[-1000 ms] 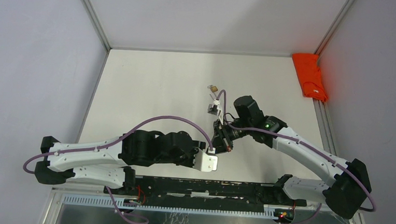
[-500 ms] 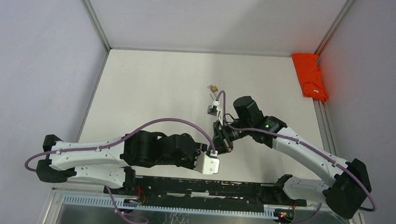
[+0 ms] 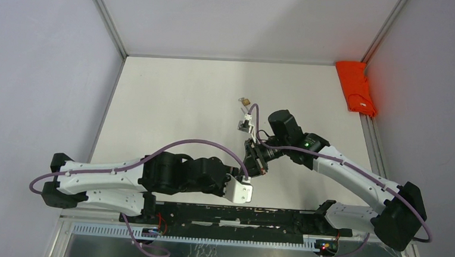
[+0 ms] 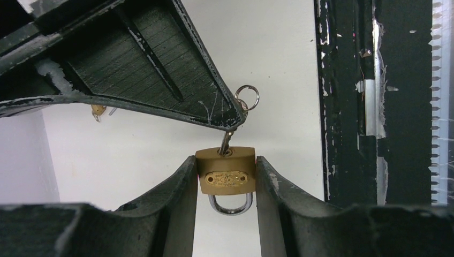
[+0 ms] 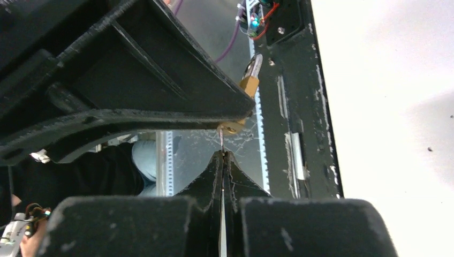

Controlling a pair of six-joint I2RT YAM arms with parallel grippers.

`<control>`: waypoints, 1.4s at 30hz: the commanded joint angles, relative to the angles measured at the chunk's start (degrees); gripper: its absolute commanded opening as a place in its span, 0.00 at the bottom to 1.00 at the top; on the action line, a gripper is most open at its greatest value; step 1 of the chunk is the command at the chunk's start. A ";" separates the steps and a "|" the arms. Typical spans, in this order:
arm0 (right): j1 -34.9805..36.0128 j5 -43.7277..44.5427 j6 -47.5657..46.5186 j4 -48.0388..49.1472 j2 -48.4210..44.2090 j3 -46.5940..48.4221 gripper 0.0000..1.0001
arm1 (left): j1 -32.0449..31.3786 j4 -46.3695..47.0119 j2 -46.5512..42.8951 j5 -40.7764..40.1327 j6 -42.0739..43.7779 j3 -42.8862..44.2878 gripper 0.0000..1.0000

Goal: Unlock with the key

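My left gripper (image 4: pixel 225 168) is shut on a small brass padlock (image 4: pixel 225 172), its steel shackle (image 4: pixel 231 204) closed and pointing toward the wrist. A silver key (image 4: pixel 227 141) sits in the keyhole on the padlock's far face, with a key ring (image 4: pixel 247 98) above it. My right gripper (image 5: pixel 222 155) is shut on the key's head, and the padlock (image 5: pixel 243 95) shows past the left fingers. In the top view the two grippers meet at the table's near middle (image 3: pixel 254 161), the padlock hidden between them.
A second small brass padlock (image 3: pixel 245 100) with keys lies on the white table farther back. An orange cloth (image 3: pixel 356 86) lies at the far right edge. A black rail (image 3: pixel 237 217) runs along the near edge, also in the left wrist view (image 4: pixel 348 101).
The left arm has shifted slightly toward the near edge and its wrist has turned a little. The right arm has barely moved, still on the key.
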 commanded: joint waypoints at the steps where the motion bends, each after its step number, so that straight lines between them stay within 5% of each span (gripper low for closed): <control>1: 0.30 -2.95 3.01 6.76 -0.62 3.28 0.00 | -1.16 3.00 0.80 1.00 1.31 2.03 0.02; 42: 0.14 1.70 -4.92 -5.52 -2.29 0.30 0.00 | -1.62 3.07 0.62 0.43 1.17 0.48 0.02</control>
